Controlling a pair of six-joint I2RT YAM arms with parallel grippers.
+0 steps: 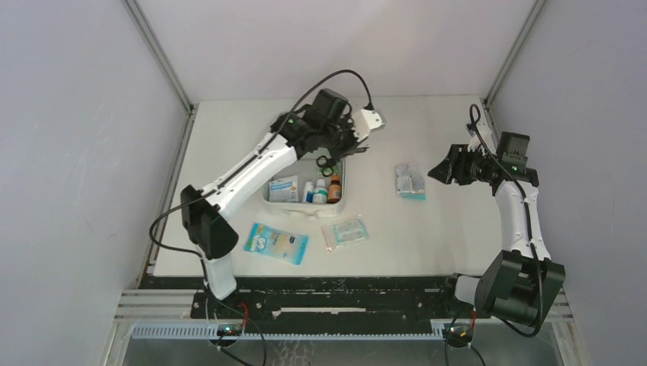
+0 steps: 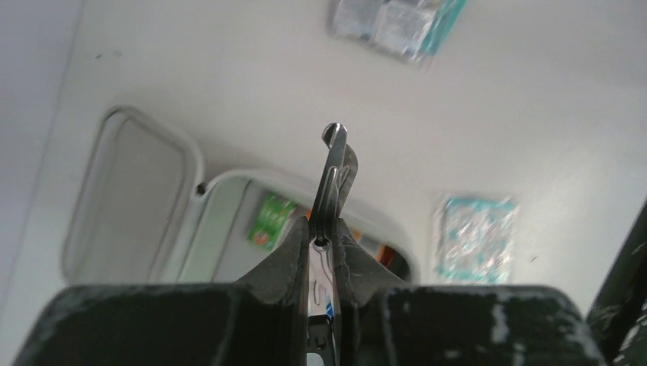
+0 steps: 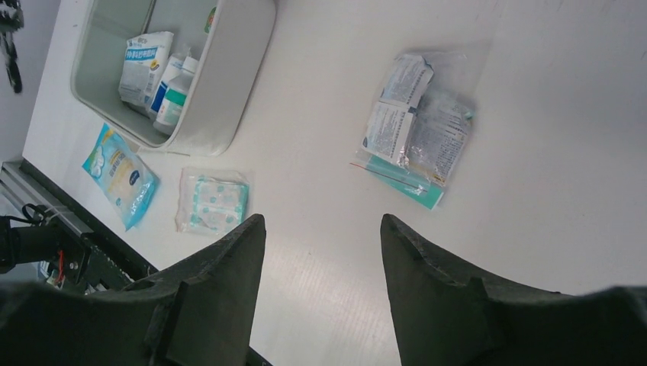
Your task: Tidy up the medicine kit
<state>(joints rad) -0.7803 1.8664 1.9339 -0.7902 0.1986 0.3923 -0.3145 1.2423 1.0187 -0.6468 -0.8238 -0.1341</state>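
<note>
The medicine kit [image 1: 342,187] lies open in the middle of the table, a white case with a pale green inner wall [image 3: 229,91]. It holds a white box [image 1: 284,188] and small bottles [image 1: 321,191]. My left gripper [image 1: 339,145] hovers over the kit's far right corner, shut on a pair of scissors [image 2: 333,164]. The metal blades stick out past the fingertips and the black handles [image 1: 326,162] hang below. The open lid [image 2: 130,198] lies beside the kit's base [image 2: 229,183]. My right gripper [image 1: 450,174] is open and empty above the table at the right [image 3: 322,221].
A clear bag of packets [image 1: 410,181] lies right of the kit, just left of my right gripper [image 3: 416,130]. A blue-and-white flat packet [image 1: 276,242] and a teal-printed bag [image 1: 346,231] lie in front of the kit. Walls enclose the table on three sides.
</note>
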